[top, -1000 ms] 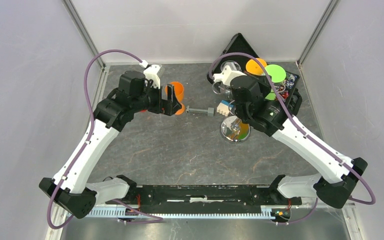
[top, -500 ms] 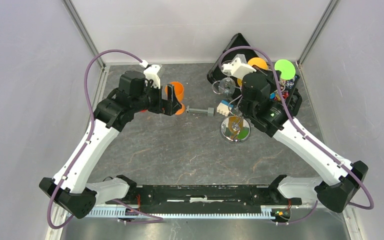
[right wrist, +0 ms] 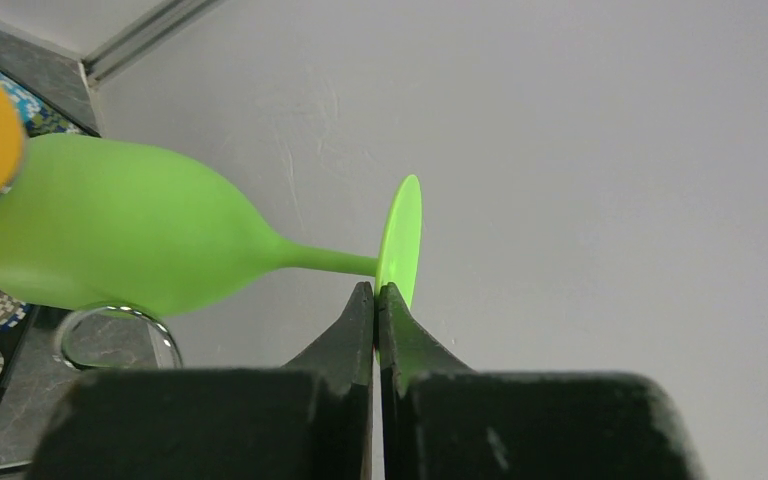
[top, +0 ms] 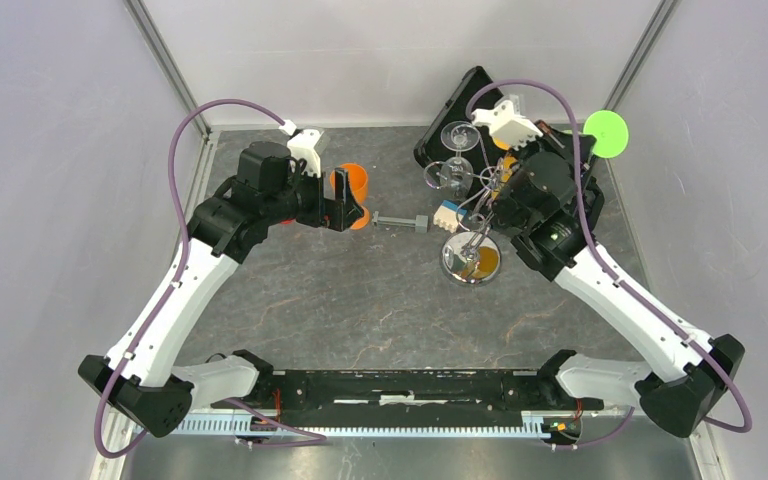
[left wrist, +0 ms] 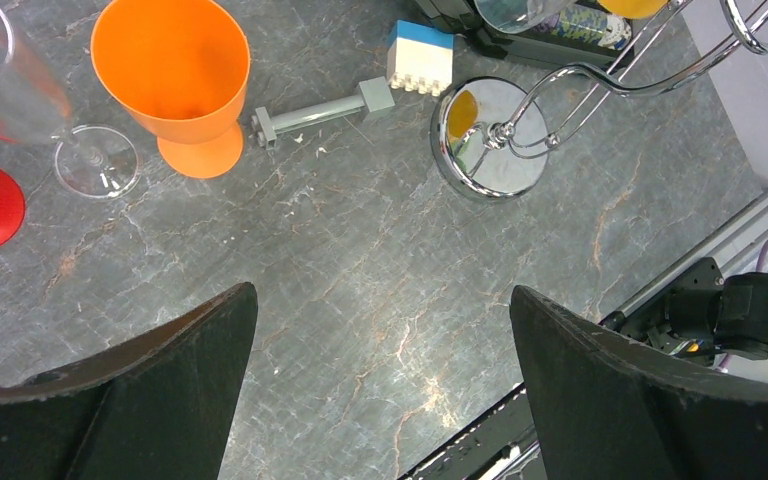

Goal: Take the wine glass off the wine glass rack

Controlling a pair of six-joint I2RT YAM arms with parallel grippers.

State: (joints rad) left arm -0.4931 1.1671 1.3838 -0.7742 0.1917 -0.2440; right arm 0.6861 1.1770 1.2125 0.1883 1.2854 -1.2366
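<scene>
Wine glass (right wrist: pixel 120 235) of matte lime-green plastic lies sideways in the right wrist view, with its bowl to the left and a thin stem running to its round foot. The right gripper (right wrist: pixel 375 300) has its black fingers fully closed on the rim of that foot. A chrome loop of the shiny silver wire wine glass rack (left wrist: pixel 488 140) shows just under the bowl; whether they touch I cannot tell. From overhead only the green foot shows, a disc out to the right of the rack's curled arms, and the arm hides the bowl. The left gripper (left wrist: pixel 385 390) hangs wide open and holds nothing, over the grey stone-patterned table (top: pixel 360 300). It is near an orange plastic goblet (left wrist: pixel 175 80), and only its wrist view shows the clear stemmed glass (left wrist: pixel 20 95) just beside that goblet.
</scene>
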